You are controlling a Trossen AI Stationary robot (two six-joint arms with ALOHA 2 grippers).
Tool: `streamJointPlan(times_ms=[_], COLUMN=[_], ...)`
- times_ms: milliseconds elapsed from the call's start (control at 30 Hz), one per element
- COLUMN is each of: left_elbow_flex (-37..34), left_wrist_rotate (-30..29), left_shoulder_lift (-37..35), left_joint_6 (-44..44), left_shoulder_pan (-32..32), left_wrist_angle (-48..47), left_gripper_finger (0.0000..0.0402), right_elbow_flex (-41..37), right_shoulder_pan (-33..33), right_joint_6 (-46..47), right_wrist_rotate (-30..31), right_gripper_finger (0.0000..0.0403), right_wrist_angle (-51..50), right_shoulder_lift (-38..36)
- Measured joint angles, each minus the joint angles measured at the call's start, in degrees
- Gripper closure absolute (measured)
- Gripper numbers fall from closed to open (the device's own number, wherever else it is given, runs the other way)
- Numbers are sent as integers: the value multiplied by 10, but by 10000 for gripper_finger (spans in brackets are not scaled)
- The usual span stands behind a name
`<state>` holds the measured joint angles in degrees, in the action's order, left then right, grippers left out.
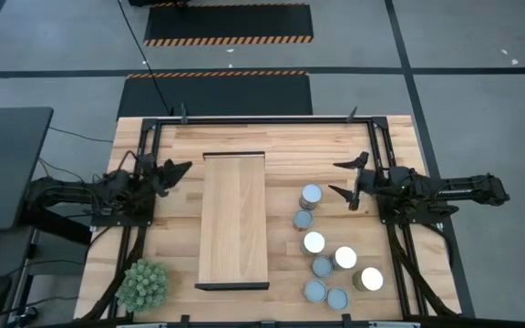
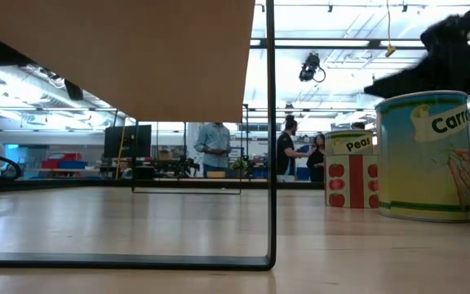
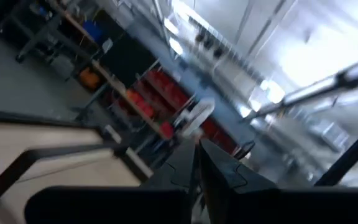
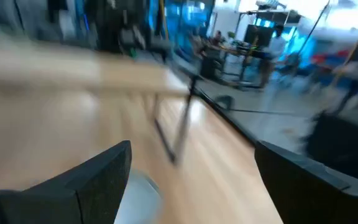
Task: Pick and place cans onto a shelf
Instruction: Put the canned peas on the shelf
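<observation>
Your right gripper (image 1: 349, 180) hangs wide-jawed just beside the cans (image 1: 312, 196); your left gripper (image 1: 179, 169), jaws closed and empty, waits beside the shelf (image 1: 233, 219).

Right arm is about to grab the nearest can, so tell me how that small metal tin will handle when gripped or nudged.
The small cylindrical metal tin with a silvery top looks rigid, so it should hold its shape. Its smooth round wall may slip. Standing upright on the wooden tabletop, it probably slides when nudged, and would roll if tipped.
</observation>
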<state>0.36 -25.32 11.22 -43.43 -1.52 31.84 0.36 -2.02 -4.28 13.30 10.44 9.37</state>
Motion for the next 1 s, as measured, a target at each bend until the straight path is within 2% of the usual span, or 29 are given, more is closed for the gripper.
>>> streamJointPlan(times_ms=[133, 300, 600, 733, 867, 1000], left_elbow_flex=[0, 0, 0, 2, 33, 78], left_wrist_rotate=[-27, -48, -119, -110, -75, -64], left_shoulder_lift=[0, 0, 0, 0, 20, 71], left_joint_6=[-42, -35, -53, -100, -73, -43], left_shoulder_pan=[0, 1, 1, 1, 1, 1], left_wrist_angle=[45, 61, 61, 59, 58, 55], left_gripper_finger=[372, 372, 372, 372, 372, 372], right_elbow_flex=[0, 0, 0, 0, 0, 0], right_shoulder_pan=[0, 0, 0, 0, 0, 0], right_joint_6=[211, 351, 360, 361, 365, 375], right_wrist_rotate=[16, 64, 67, 67, 67, 68], right_gripper_finger=[54, 54, 54, 54, 54, 54], right_wrist_angle=[77, 128, 152, 155, 156, 158], right_shoulder_lift=[0, 0, 0, 0, 0, 0])
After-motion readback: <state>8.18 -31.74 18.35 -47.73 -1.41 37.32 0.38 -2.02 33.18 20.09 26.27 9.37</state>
